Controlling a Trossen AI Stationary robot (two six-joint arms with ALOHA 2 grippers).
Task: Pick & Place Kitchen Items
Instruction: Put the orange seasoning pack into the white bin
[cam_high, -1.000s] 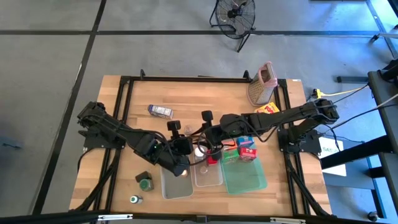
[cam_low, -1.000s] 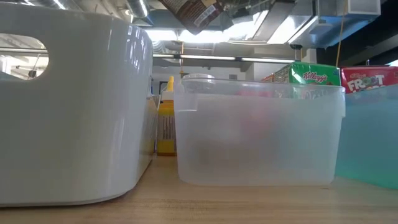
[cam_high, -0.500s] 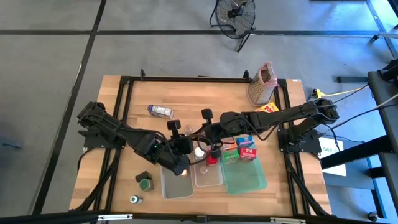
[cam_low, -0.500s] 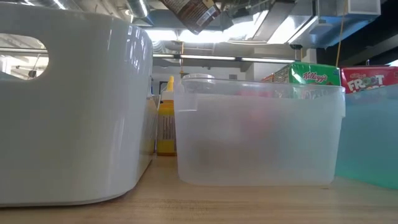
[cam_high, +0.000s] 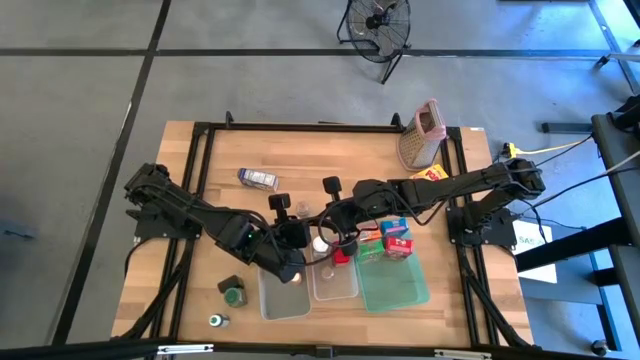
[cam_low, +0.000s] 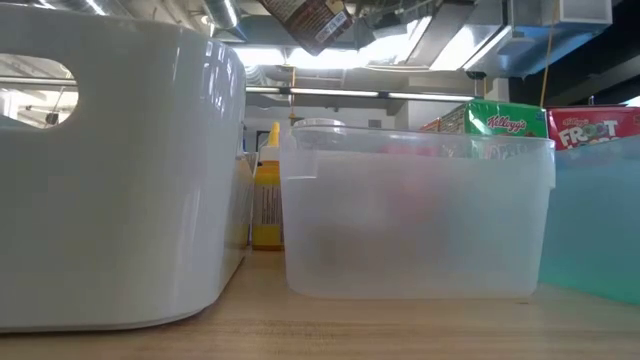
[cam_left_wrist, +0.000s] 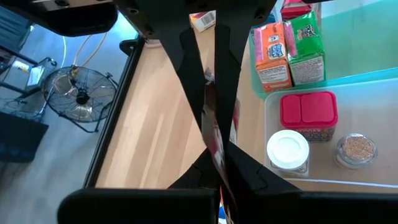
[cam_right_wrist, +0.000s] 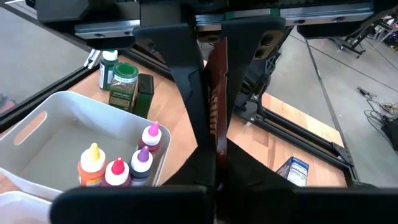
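Observation:
A thin brown-red packet (cam_low: 312, 20) hangs tilted in the air above the tubs. It is seen edge-on in the left wrist view (cam_left_wrist: 215, 140) and the right wrist view (cam_right_wrist: 215, 106). My left gripper (cam_high: 296, 238) and my right gripper (cam_high: 334, 226) meet over the middle of the table, both shut on it. Below, a white tub (cam_right_wrist: 37, 134) holds small bottles (cam_right_wrist: 118, 165) with yellow, pink and purple caps. A clear tub (cam_left_wrist: 379, 93) holds a red-lidded jar (cam_left_wrist: 309, 111) and a white-capped jar (cam_left_wrist: 288, 149). Orange and green cartons (cam_left_wrist: 289, 50) stand in the green tray (cam_high: 398, 288). My left gripper pinches the flat packet between its two fingers (cam_left_wrist: 189, 74), on its two faces (cam_left_wrist: 214, 124). The packet is lifted clear of the table and tubs. Which end of it the fingers are on is hidden by the gripper. My right gripper pinches the same packet on its two faces (cam_right_wrist: 216, 93), between its two fingers (cam_right_wrist: 186, 81), coming from the table's right side and slanting slightly down. The packet is held clear above the tubs.
A metal grater with a pink top (cam_high: 421, 135) stands at the far right, with a yellow packet (cam_high: 430, 173) beside it. A blue-white carton (cam_high: 258, 179) lies at the far left. Green-capped jars (cam_high: 234, 296) (cam_high: 215, 321) and a dark block (cam_high: 228, 283) sit near the front left.
My right gripper has shut on the packet while staying in place. The left gripper and the packet have kept still above the tubs.

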